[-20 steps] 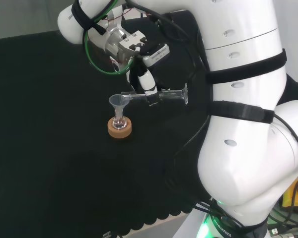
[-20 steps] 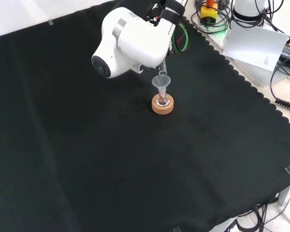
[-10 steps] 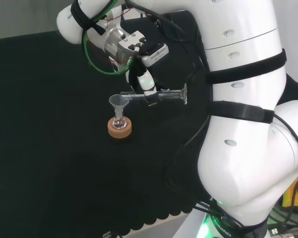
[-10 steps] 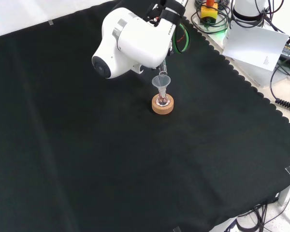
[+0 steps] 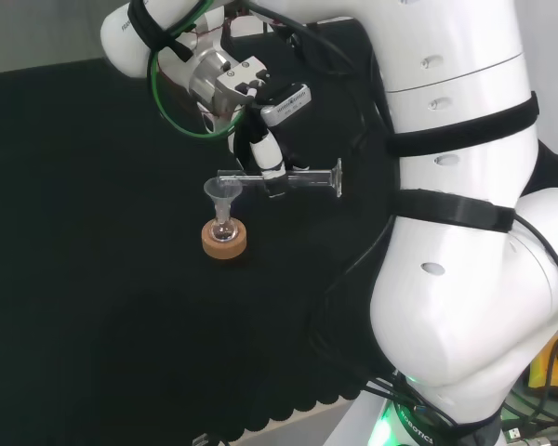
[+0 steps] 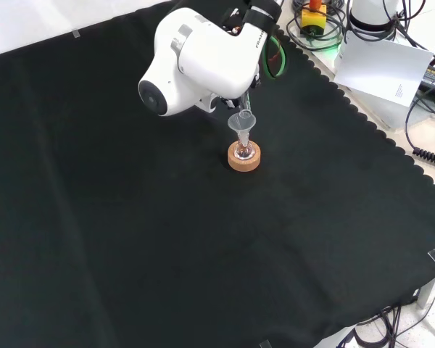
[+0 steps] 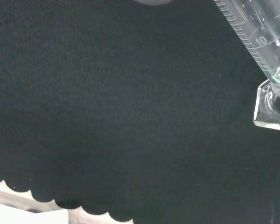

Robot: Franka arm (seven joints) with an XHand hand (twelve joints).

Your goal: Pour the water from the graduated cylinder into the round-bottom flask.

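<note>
Graduated cylinder point(image 5: 288, 178): held about level, grasped at mid-length by the curled fingers of the hand point(image 5: 265, 158); its mouth is placed just above the funnel point(image 5: 223, 192), at the funnel's 12 o'clock in the head view.

Round-bottom flask point(image 5: 224, 227): seated on a cork ring point(image 5: 224, 242), funnel set in its neck.

Risk, as judged: water may be spilled onto the black cloth point(image 6: 130, 239) if the mouth is carried beyond the funnel's rim; the funnel may be tipped if struck by the lip.
</note>
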